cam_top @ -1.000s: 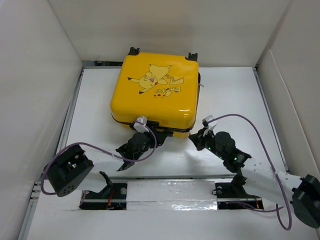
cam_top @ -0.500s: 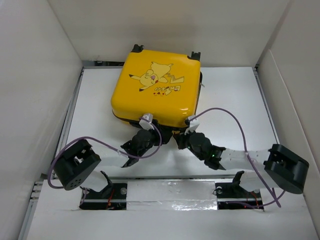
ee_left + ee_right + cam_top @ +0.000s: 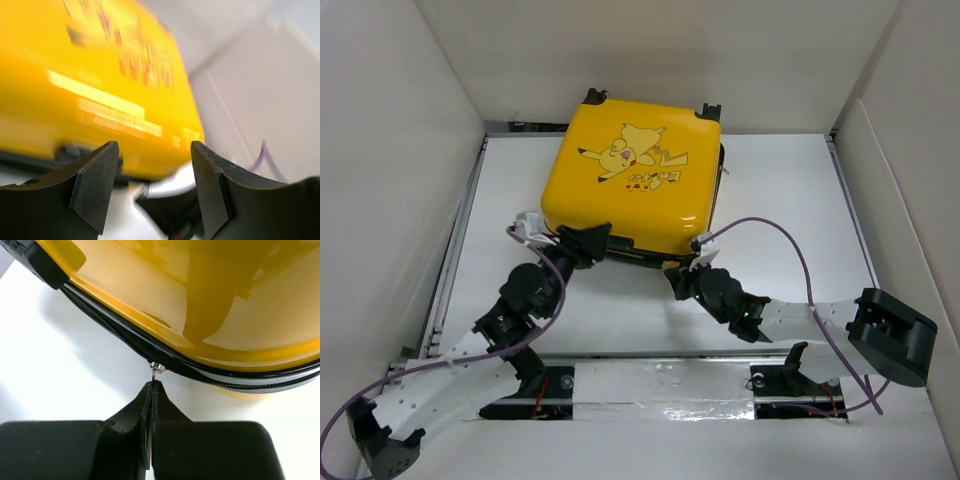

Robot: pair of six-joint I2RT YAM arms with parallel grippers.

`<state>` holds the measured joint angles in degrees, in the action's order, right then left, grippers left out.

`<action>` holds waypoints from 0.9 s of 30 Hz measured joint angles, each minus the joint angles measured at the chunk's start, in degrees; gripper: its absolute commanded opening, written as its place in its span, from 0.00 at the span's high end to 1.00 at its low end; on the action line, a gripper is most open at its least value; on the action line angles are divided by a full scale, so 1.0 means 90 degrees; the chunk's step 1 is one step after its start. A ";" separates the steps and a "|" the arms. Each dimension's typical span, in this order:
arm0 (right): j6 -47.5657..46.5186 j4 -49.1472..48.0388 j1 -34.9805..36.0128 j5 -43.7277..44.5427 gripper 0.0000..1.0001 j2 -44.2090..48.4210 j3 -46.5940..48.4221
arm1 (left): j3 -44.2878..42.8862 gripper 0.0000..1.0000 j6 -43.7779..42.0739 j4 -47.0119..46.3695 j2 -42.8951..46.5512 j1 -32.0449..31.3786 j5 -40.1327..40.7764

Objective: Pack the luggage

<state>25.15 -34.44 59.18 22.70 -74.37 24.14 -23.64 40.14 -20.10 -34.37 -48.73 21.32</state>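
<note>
The luggage (image 3: 630,185), a yellow hard-shell suitcase with a Pikachu cartoon, lies closed and flat at the back centre of the table. A black zipper line runs round its edge (image 3: 165,357). My right gripper (image 3: 682,281) sits at the front edge, right of centre. In the right wrist view it (image 3: 153,386) is shut on the small metal zipper pull (image 3: 157,369). My left gripper (image 3: 590,240) is at the front left corner of the luggage (image 3: 100,95), which looks blurred in the left wrist view. There it (image 3: 155,167) stands open with nothing between its fingers.
White walls enclose the white table (image 3: 790,200) on the left, back and right. Purple cables (image 3: 790,240) loop over both arms. The arm bases (image 3: 660,385) sit along the near edge. The right arm's elbow (image 3: 890,335) rests at the near right.
The left arm has swung round to the left; its gripper moved from the front middle of the luggage to the front left corner and opened wider. The right gripper went to the zipper and stays shut.
</note>
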 measured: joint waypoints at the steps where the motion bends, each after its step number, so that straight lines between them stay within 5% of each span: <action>1: -0.0010 0.0015 0.0005 0.0000 1.00 0.0015 -0.0005 | -0.0398 0.43 -0.0073 0.0323 0.0075 0.0117 0.0231; 5: -0.0078 0.0015 0.0010 -0.0029 1.00 0.0061 -0.0053 | -0.1532 0.39 -0.0202 0.0860 -0.0044 0.0979 0.1120; 9: -0.0187 0.0024 0.0010 -0.0075 1.00 0.0121 -0.0078 | -0.1690 0.36 -0.0112 0.0969 -0.0510 0.2356 0.1331; 17: -0.0435 0.0199 0.0010 -0.0168 1.00 0.0338 -0.0083 | -0.1821 0.40 0.0381 0.0852 -0.3060 0.5955 -0.1078; 27: -0.0610 0.0396 0.0012 -0.0233 1.00 0.0155 0.0107 | -0.2169 0.40 0.0741 0.0143 -0.4932 0.5991 -0.2589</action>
<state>19.66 -30.87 59.29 20.60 -72.97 25.10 -43.16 46.81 -18.81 -78.76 5.19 -1.98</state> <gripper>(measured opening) 0.010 0.599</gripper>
